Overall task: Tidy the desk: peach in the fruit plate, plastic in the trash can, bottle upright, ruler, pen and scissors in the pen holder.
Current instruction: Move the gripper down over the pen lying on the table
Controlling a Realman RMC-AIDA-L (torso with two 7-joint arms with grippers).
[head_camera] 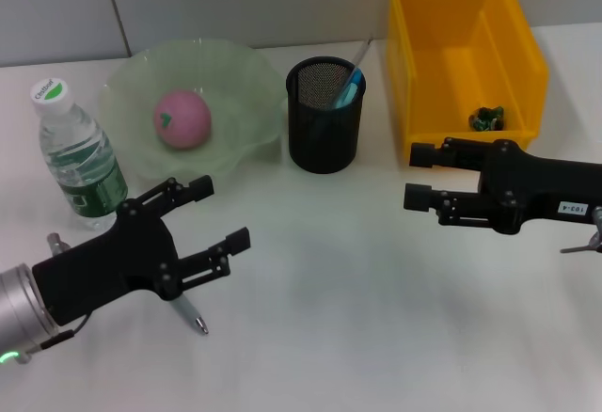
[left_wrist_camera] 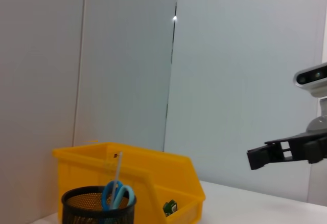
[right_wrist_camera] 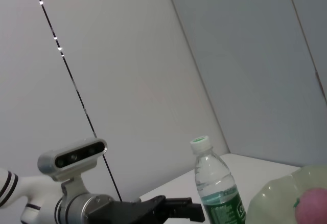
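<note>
The pink peach (head_camera: 182, 118) lies in the pale green fruit plate (head_camera: 246, 73). The bottle (head_camera: 80, 163) stands upright at the far left. The black mesh pen holder (head_camera: 324, 134) holds the light blue scissors (head_camera: 346, 89) and the clear ruler (head_camera: 361, 53). A crumpled piece of plastic (head_camera: 487, 118) lies in the yellow trash can (head_camera: 451, 17). A silvery pen (head_camera: 186, 313) lies on the white desk (head_camera: 329, 290), partly hidden under my left gripper (head_camera: 218, 214), which is open and empty above it. My right gripper (head_camera: 419, 175) is open and empty in front of the trash can.
The left wrist view shows the trash can (left_wrist_camera: 138, 170), the pen holder (left_wrist_camera: 97, 211) with the scissors (left_wrist_camera: 117, 194), and the right gripper (left_wrist_camera: 258, 158) farther off. The right wrist view shows the bottle (right_wrist_camera: 217, 188), the fruit plate (right_wrist_camera: 278, 201) and the peach (right_wrist_camera: 312, 208).
</note>
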